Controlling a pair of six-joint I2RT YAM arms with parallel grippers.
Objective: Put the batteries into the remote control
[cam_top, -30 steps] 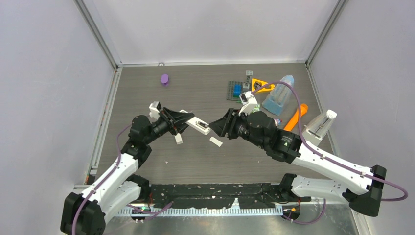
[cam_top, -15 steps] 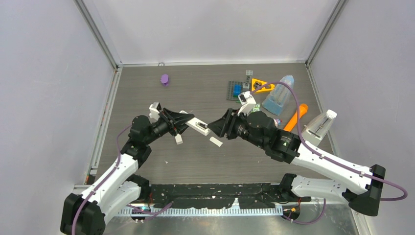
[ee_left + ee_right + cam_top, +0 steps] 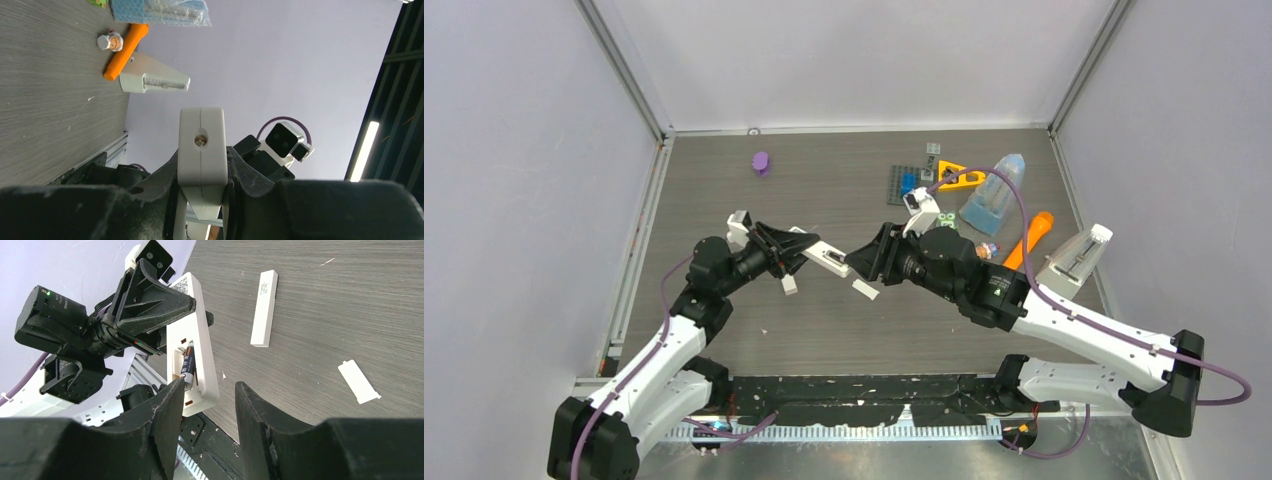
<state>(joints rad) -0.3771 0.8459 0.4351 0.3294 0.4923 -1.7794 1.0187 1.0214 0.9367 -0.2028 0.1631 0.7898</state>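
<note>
1. While the left gripper [image 3: 807,250] clamps the white remote control [image 3: 206,371] aloft, a blackish battery [image 3: 189,365] lies in its open compartment [image 3: 178,358]
2. Right gripper [image 3: 209,386]: jaws apart, nothing held, fingertip just beside the battery's end

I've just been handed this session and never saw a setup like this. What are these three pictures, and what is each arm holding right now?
Two white robot arms are bolted at the near edge of the table, each ending in a two-finger gripper. The wide picture looks down from above; the other two come from cameras on each wrist. The left gripper is clamped on the white remote, back open, a dark battery lying in its bay. The right gripper is open, holding nothing, its fingers right by that battery. On the table lie the loose battery cover, a white bar and an orange flashlight.
</note>
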